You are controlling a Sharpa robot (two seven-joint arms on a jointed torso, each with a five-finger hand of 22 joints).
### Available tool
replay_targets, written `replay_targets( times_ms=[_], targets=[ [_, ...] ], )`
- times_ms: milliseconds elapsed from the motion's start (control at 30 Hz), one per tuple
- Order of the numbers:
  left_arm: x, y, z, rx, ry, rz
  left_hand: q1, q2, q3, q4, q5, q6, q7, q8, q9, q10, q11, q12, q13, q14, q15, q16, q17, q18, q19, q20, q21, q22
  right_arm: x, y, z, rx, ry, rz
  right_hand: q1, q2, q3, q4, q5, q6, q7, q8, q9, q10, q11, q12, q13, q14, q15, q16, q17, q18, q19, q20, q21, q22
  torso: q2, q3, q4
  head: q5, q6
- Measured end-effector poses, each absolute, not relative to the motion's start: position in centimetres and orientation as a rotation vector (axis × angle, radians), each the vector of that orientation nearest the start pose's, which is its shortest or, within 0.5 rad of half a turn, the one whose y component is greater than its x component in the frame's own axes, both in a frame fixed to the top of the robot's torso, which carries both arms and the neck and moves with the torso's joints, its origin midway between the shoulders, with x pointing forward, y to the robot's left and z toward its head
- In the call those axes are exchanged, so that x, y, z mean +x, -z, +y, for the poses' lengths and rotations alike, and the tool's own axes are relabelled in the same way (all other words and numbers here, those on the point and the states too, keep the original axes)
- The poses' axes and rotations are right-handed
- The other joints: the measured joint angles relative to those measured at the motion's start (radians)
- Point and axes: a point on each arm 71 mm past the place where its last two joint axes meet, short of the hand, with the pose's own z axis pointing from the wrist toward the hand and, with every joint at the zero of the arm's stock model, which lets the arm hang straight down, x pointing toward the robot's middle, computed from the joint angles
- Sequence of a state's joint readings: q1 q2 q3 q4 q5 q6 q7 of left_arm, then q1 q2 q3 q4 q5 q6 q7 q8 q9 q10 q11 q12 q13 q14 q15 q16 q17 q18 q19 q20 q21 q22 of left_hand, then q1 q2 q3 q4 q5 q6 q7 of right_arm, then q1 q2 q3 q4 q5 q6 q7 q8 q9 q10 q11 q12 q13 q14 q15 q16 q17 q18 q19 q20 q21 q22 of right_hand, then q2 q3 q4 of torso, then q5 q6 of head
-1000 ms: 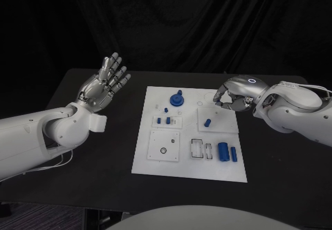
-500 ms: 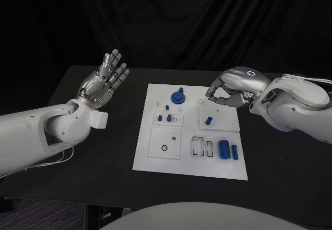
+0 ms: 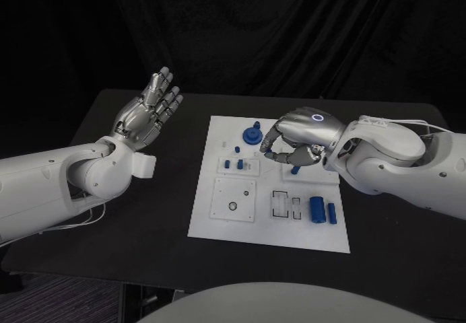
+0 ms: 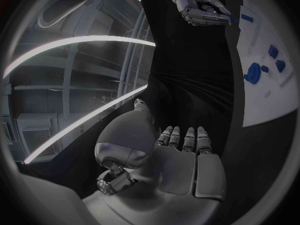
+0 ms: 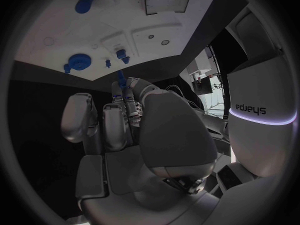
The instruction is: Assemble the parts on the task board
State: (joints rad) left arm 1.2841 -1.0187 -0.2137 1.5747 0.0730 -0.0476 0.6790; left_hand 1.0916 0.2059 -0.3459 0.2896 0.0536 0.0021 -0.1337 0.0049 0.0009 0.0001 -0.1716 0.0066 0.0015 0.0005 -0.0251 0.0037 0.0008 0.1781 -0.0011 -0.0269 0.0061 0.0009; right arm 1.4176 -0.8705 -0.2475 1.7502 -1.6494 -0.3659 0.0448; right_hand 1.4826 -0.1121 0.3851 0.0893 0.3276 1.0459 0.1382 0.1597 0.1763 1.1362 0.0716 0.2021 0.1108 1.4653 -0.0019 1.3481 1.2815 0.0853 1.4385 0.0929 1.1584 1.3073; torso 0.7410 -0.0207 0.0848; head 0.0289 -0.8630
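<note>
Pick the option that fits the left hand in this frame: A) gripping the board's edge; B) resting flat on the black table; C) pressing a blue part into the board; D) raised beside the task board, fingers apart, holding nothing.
D: the left hand is lifted off the table, to the side of the task board, fingers extended and empty.

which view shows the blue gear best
The head view: the blue gear sits in plain sight at the task board's far end, beside the right hand. The right wrist view shows it small; the left wrist view shows it at the rim.
</note>
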Motion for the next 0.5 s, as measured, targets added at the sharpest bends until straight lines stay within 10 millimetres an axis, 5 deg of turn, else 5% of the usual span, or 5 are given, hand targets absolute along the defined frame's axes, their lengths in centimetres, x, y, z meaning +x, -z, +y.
replay_targets(
  times_ms=[333,400,500],
  targets=[
    [46.2,17.7,27.2,-1.012,1.769,1.28,-0.004,0.004,0.0,0.0,0.0,-0.002,0.013,0.0,0.0,-0.001,0.001,0.0,0.0,0.0,0.0,0.0,0.0,0.0,0.0,0.0,0.0,0.0,42.6,16.5,-11.3,-0.707,-0.846,1.505,0.0,0.0,0.003,-0.003,-0.011,-0.005,0.002,-0.004,0.0,0.003,0.004,-0.004,-0.002,0.0,0.0,0.005,0.003,0.0,0.004,0.004,0.0,0.0,-0.001,0.0004,0.0,0.004,-0.005],
    [46.3,17.7,27.1,-1.011,1.77,1.28,-0.003,0.005,0.0,0.0,0.0,-0.002,0.017,0.0,0.0,0.0,0.008,0.0,0.0,0.0,0.0,0.0,0.0,-0.017,0.0,0.0,0.0,0.0,42.5,17.0,-10.8,-0.718,-0.854,1.514,0.0,0.0,0.003,-0.003,-0.018,-0.005,0.002,-0.004,0.0,0.003,0.004,-0.004,-0.002,0.0,0.0,0.005,0.003,0.0,0.004,0.004,0.0,0.0,-0.001,0.0001,-0.0001,0.004,-0.006],
    [46.3,17.7,27.0,-1.012,1.771,1.28,0.0,0.016,0.0,0.0,0.0,-0.002,0.03,0.0,0.0,0.0,0.019,0.0,0.0,0.0,0.0,0.0,0.0,-0.017,0.0,0.0,0.0,0.0,42.4,17.5,-10.4,-0.73,-0.859,1.525,0.0,0.0,0.003,-0.003,-0.019,-0.005,0.002,-0.004,0.0,0.003,0.004,-0.005,-0.003,0.0,0.0,0.005,0.003,0.0,0.004,0.004,0.004,0.0,-0.001,-0.0001,-0.0003,0.005,-0.009]
  ],
)
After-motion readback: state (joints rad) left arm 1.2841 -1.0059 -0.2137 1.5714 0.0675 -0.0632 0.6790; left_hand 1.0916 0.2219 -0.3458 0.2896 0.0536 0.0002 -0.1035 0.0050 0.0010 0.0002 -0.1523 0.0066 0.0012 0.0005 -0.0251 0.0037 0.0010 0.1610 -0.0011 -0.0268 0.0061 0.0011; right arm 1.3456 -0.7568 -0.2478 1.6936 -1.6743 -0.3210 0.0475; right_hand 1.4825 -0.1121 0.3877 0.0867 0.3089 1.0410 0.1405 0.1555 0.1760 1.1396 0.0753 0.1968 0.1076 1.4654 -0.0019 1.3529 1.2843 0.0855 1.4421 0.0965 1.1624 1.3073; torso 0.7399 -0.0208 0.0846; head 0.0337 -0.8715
